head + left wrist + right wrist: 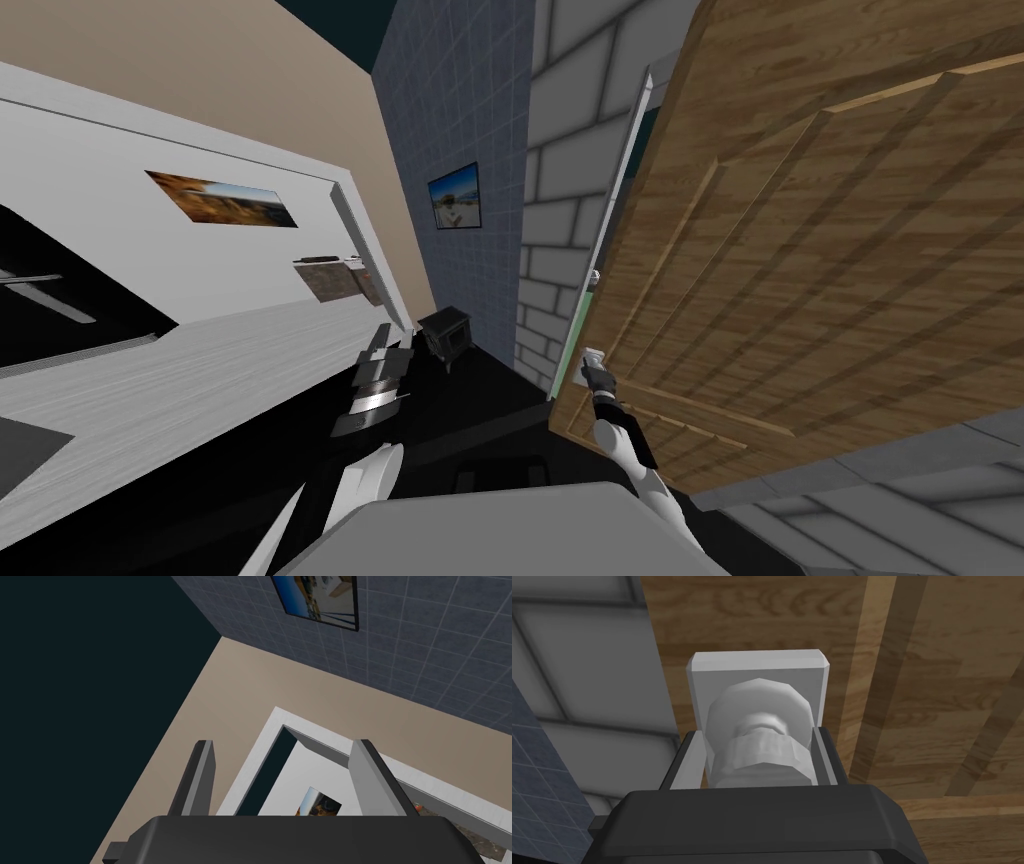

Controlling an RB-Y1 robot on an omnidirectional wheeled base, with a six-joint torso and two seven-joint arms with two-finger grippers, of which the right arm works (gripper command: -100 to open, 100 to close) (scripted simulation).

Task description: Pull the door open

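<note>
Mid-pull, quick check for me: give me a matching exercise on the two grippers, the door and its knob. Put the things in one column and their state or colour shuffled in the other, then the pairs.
Things:
1. right gripper
2. left gripper
3. door
4. knob

State or colour:
A. brown wood grain, panelled
B. open, holding nothing
C. light grey, on a square plate
D. fingers pressed on the knob's sides

Pairs: 1-D, 2-B, 3-A, 4-C
</note>
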